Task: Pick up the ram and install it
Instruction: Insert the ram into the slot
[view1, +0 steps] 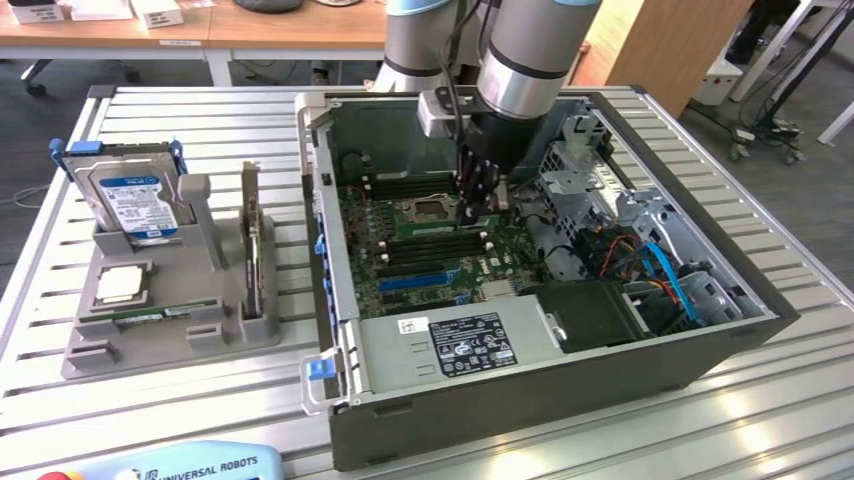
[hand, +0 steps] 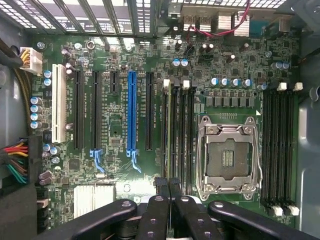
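Observation:
In the exterior view my gripper (view1: 475, 205) reaches down into the open computer case (view1: 340, 330), just beside the processor socket (view1: 427, 209). In the wrist view the gripper (hand: 168, 184) is shut, its black fingers (hand: 156, 212) pressed close together. A thin ram (hand: 168, 130) stick seen edge-on runs out from beneath the fingertips. It stands along one of the black memory slots (hand: 184, 135) next to the open socket (hand: 227, 157). How deep it sits in the slot I cannot tell.
A grey holder (view1: 80, 350) on the slatted table at the exterior view's left carries a blue-labelled hard drive (view1: 134, 200), a square processor chip (view1: 120, 285) and another green ram stick (view1: 150, 316). Inside the case, cables and a drive cage (view1: 627, 240) stand close to the arm.

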